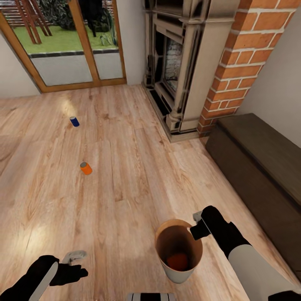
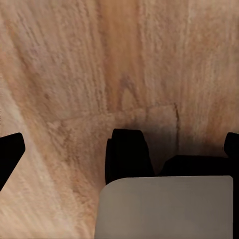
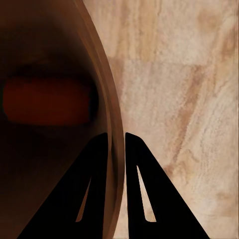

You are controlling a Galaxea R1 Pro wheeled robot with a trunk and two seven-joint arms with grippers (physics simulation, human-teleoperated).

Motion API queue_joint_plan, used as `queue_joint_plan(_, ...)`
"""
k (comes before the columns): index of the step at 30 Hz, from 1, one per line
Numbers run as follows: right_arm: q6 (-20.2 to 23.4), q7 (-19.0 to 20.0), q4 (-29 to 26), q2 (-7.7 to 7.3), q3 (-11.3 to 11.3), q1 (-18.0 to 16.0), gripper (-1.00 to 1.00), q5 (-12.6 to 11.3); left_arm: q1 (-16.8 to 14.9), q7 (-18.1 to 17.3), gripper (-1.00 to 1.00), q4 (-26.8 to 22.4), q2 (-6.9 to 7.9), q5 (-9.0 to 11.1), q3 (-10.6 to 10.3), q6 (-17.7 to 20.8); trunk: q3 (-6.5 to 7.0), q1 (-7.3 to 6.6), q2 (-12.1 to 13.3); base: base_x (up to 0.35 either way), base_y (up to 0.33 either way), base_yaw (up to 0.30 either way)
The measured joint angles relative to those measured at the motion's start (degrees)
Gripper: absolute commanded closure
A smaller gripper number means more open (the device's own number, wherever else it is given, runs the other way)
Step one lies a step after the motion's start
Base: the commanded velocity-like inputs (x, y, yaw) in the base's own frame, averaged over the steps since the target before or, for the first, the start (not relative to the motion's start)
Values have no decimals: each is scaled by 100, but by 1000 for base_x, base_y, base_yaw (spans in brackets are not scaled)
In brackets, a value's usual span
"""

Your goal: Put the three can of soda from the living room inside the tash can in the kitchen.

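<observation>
The tash can (image 1: 179,251) is seen in the head view standing upright on the wood floor (image 1: 125,188), near the lower edge of the picture, with an orange can (image 1: 177,261) lying at its bottom. Its rim is pinched by the right gripper (image 1: 195,228); in the right wrist view the two dark fingers (image 3: 92,189) are shown closed on the thin wall (image 3: 112,149), one inside and one outside, and the orange can (image 3: 47,105) appears there as a dim reddish shape in the shadowed interior.

Two more cans are made out farther off in the head view, well apart from the bin: a second orange can (image 1: 86,168) and, beyond it, a blue can (image 1: 74,121), both on the bare floor. Both stand upright.

The left gripper (image 1: 75,256) is held low over the floor at the picture's lower left; its fingers are spread. In the left wrist view, floor planks (image 2: 119,64) are seen past dark parts of the robot, cut off at the edges.

A brick chimney (image 1: 246,54) with a fireplace (image 1: 175,62), a dark bench (image 1: 259,167) and glass doors (image 1: 67,42) are seen beyond.
</observation>
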Motion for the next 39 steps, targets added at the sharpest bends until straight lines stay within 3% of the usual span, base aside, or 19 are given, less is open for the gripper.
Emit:
queue_joint_plan(7,15,1,-2,5,-9,2,100,-82,-10,2,-100,-6,8,0,-1,2,-56,0,0,0,0,178)
queue_joint_plan(12,2,-13,-2,4,-23,0,100,-11,-33,2,-100,-144,9,4,0,75,-96,0,0,0,0,177)
queue_joint_plan(15,10,-9,-2,-2,-54,-2,100,-53,-52,4,-100,-481,-14,7,0,395,-120,0,0,0,0,176)
queue_joint_plan(19,10,-4,-2,-36,-84,-3,100,-59,-65,20,-100,-1475,-41,14,-5,865,-151,0,0,0,0,176)
queue_joint_plan(22,0,-8,-4,-67,-244,-4,100,-17,-68,25,-100,-1873,-60,14,-1,896,-176,0,0,0,0,176)
queue_joint_plan(25,5,-10,-4,-85,-578,-4,100,-35,-109,22,-100,-2079,-157,41,-8,896,-199,0,0,0,0,176)
queue_joint_plan(29,26,-290,-6,-89,-729,-1,100,-162,-380,36,-100,-2121,-236,1,-18,896,-231,0,0,0,0,176)
queue_joint_plan(33,-5,-630,-3,-92,-773,-2,100,100,-701,70,-100,-2022,-255,-35,-47,896,-263,0,0,0,0,176)
queue_joint_plan(37,29,-699,-3,-168,-796,-3,100,-167,-809,218,-100,-1921,-248,-54,-58,896,-295,0,0,0,0,176)
queue_joint_plan(39,27,-721,-2,-209,-800,-3,100,-152,-830,306,-100,-1831,-250,-59,-58,896,-311,0,0,3,0,176)
